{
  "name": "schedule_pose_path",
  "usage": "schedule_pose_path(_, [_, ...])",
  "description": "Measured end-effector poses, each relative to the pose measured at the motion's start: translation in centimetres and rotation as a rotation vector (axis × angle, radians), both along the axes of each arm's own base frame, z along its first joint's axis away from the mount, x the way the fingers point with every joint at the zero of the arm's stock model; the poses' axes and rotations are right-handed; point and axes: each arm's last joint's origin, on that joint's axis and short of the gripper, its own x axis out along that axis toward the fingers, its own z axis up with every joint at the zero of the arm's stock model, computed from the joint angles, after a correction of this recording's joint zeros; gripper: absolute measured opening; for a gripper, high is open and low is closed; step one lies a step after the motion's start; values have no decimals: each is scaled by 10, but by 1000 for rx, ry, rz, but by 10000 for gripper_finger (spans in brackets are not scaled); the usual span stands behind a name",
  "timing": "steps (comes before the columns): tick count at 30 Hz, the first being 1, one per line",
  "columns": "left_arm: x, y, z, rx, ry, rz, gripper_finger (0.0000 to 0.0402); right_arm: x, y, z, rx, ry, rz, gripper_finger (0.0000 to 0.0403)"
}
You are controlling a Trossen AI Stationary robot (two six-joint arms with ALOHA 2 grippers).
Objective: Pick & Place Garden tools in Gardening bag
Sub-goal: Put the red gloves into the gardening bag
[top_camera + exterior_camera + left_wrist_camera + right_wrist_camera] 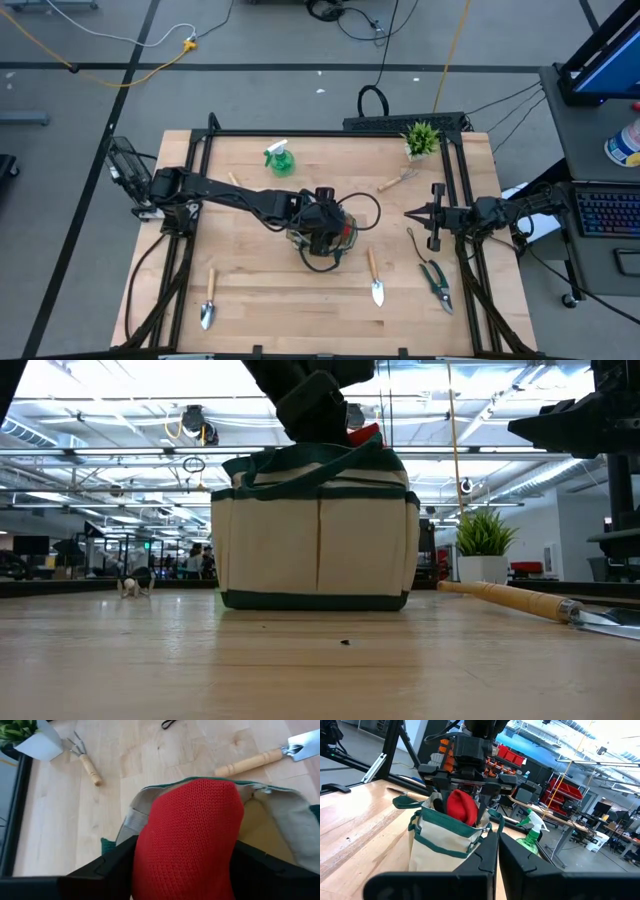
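My left gripper (325, 232) hangs over the open top of the tan gardening bag (315, 530) at the table's middle, opening to let go of the red glove (187, 835). The glove also shows in the right wrist view (461, 806), at the bag's rim. My right gripper (415, 213) waits shut and empty to the bag's right. On the table lie the green spray bottle (280, 158), the rake (397, 180), two trowels (375, 278) (208, 300) and the pruning shears (436, 282). My left gripper is releasing the glove's red knitted part (455, 802) from between its two fingers, one on each side. The fingers come from above, pointing down into the bag's mouth. The glove hangs below them, its lower end inside the bag's green-trimmed rim (445, 827).
A small potted plant (421, 138) stands at the far right corner, near the rake. A black frame runs along the table's far, left and right edges (330, 132). Bare wood lies in front of the bag and at the near left.
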Motion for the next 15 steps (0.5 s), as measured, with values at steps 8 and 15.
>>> schedule_pose_path(8, [-4, -2, 6, 16, -5, -24, 267, 0, 0, 0, 0, 0, 0, 9])
schedule_pose_path(15, [-7, -5, 13, 14, -20, -31, 267, 0, 0, 0, 0, 0, 0, 9])
